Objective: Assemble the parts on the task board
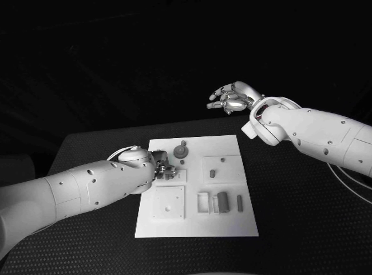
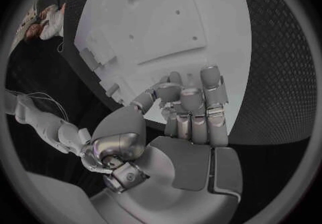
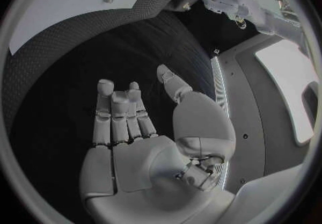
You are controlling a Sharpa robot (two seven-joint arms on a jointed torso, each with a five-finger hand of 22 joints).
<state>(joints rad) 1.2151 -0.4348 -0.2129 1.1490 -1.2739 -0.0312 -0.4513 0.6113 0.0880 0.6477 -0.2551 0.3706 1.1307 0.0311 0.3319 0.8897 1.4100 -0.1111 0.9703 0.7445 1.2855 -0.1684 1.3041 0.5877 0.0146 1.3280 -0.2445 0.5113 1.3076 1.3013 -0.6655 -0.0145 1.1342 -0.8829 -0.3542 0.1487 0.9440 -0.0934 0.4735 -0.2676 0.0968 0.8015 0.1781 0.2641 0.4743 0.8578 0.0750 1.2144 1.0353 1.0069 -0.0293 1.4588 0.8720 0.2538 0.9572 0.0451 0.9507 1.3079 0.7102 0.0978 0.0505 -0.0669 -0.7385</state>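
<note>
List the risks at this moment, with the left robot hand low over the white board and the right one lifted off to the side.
1. The left robot hand works low at the board's left edge; a push there might slide the whole plate.
2. Its fingers hide what is under them, so a misaligned part may go unnoticed.
3. The gear-like round part sits close beside that hand and might get knocked.

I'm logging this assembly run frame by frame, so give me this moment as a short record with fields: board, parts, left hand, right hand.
board: white task board lies flat in the middle of the black table
parts: round gear-like part near the board's far edge; several pieces lying flat in the near right section
left hand: left hand is over the board's left edge, fingers curled; whether it holds a part cannot be told
right hand: right hand is raised beyond the table's far edge, fingers apart, holding nothing
</note>
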